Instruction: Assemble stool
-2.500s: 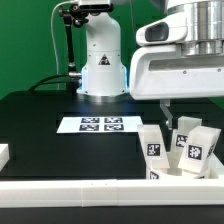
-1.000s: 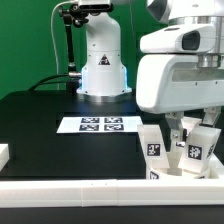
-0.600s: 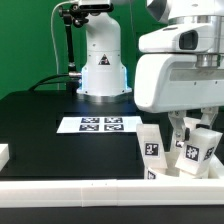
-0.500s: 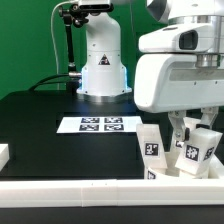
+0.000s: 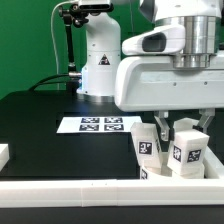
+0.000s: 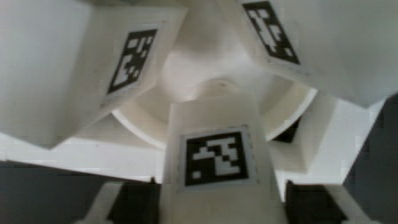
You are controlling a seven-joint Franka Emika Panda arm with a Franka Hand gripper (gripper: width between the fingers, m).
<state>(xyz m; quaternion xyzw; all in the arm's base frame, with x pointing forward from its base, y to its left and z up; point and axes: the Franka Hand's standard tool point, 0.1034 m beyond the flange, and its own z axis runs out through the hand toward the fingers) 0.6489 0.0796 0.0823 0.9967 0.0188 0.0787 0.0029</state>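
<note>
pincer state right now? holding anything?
Pincer: closed on a stool leg, down among the stool parts by the table's front rail.

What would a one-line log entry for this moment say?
gripper: shut on stool leg | other legs: beside it | marker board: flat on table

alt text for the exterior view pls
A white robot hand is lowered among tagged white stool legs at the exterior view's right of a black table. A marker board lies mid-table, in front of the arm's base.
</note>
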